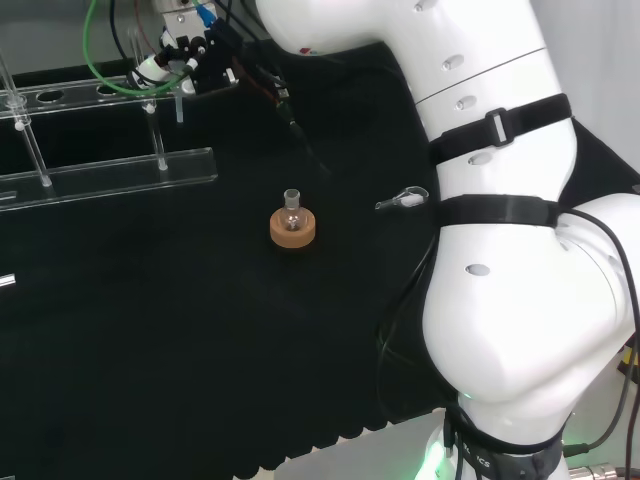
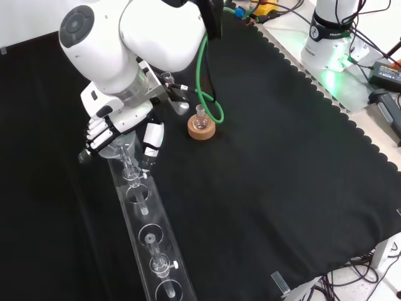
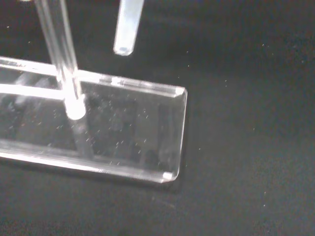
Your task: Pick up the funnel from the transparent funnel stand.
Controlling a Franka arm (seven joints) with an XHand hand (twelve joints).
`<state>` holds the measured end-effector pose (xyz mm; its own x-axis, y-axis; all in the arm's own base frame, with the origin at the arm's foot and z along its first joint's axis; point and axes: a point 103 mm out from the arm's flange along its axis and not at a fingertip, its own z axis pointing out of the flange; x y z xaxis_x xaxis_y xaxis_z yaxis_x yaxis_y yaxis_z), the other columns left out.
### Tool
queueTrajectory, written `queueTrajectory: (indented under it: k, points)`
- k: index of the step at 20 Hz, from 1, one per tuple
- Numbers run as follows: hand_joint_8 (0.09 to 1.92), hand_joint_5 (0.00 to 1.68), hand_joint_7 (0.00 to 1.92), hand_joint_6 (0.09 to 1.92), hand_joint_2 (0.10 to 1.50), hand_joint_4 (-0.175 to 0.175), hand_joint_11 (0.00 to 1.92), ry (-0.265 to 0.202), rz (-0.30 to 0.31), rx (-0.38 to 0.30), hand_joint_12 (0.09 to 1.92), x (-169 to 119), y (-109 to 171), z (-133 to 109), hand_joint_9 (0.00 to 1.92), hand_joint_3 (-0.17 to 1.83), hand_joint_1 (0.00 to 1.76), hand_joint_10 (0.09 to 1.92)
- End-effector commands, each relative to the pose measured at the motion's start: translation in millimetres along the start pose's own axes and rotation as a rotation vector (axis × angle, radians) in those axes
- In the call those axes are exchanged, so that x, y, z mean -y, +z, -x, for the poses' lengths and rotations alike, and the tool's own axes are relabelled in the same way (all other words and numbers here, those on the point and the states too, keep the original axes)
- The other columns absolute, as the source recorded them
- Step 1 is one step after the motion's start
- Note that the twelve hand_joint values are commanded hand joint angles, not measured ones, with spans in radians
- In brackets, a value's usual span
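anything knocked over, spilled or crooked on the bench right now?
Nothing stands out. The transparent stand lies flat and straight on the cloth, the small flask sits upright in its cork ring, and no spill shows. The hand is at the stand's far end, around a funnel.

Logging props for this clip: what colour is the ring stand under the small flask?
Tan cork brown; the ring stand shows best in the head view.

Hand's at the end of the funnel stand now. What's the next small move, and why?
Probably a small shift to settle the hand at the funnel, then closing on it. In the front view the hand looks open around the funnel at the clear stand's far end, and the wrist view shows its stem hanging above the base.
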<state>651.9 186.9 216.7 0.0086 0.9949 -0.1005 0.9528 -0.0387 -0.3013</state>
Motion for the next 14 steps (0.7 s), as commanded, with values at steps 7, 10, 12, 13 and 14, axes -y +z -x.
queueTrajectory:
  k: [7,10,12,13,14]
  points:
    - [1.41,0.5,0.69,0.53,0.95,-0.161,1.39,0.128,0.309,0.217,1.22,-9.7,-14.4,3.3,1.18,0.05,0.44,1.12]
    - [1.53,0.59,0.93,0.92,0.96,-0.174,1.68,0.15,0.386,0.289,1.25,-10.0,-16.1,-11.2,1.45,0.06,0.71,1.2]
    - [1.5,0.77,1.1,0.94,0.96,-0.175,1.83,0.15,0.433,0.296,1.25,-10.0,-14.7,-17.5,1.6,0.07,0.87,1.2]
    - [1.45,0.9,1.17,0.91,0.98,-0.146,1.87,0.154,0.473,0.305,1.25,-9.4,-13.7,-22.5,1.67,0.09,0.97,1.16]
    - [1.39,1.01,1.25,0.85,0.98,-0.152,1.9,0.152,0.526,0.314,1.25,-8.0,-14.5,-24.0,1.73,0.1,1.07,1.11]
